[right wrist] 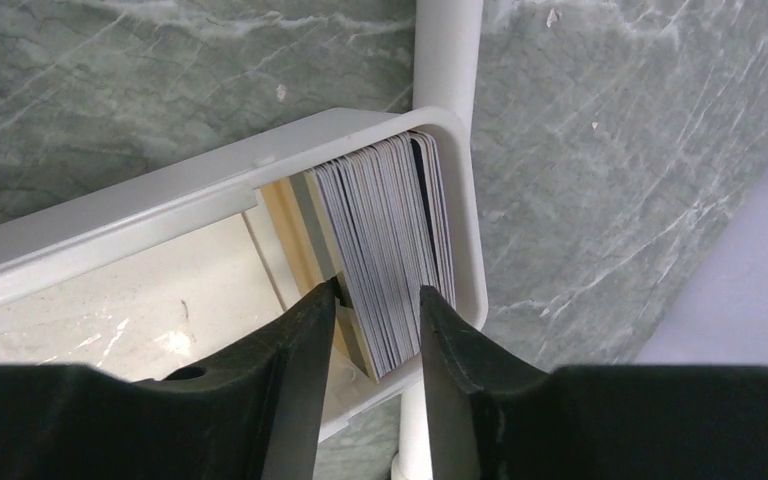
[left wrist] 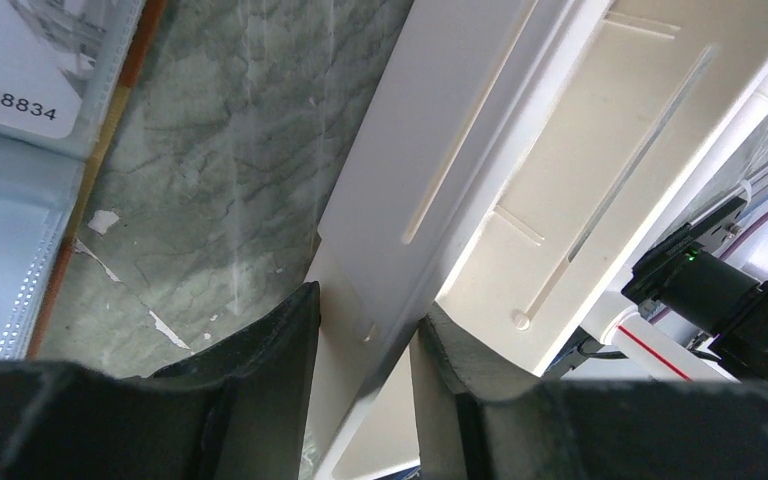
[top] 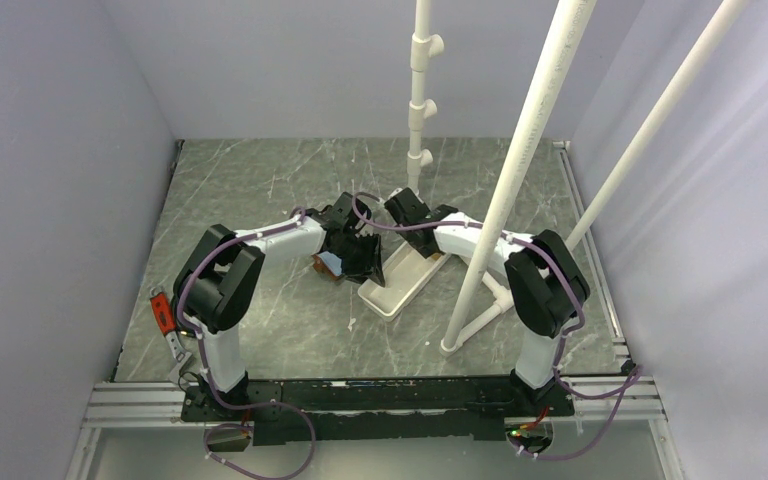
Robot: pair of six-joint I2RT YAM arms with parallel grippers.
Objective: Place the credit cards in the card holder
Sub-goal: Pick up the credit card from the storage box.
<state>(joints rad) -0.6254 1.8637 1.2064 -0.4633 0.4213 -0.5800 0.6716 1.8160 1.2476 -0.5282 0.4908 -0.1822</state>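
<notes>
- Cards (right wrist: 390, 250) stand on edge in the tray's (right wrist: 160, 215) end; holder (top: 331, 264) lies open beside it.
- Left jaws pinch the tray rim.
- Right jaws straddle the stack, grip unclear; best to take one only.

Fingers (left wrist: 260, 345) either side of white tray (left wrist: 580, 180) rim, card holder (left wrist: 20, 210) at left

Light was soft and even from above, with faint shadows. In both wrist views the dark fingers (left wrist: 260, 380) sat blurred up close. Beyond the left jaws the white tray (left wrist: 580, 160) looked bright, nearly washed out.
</notes>
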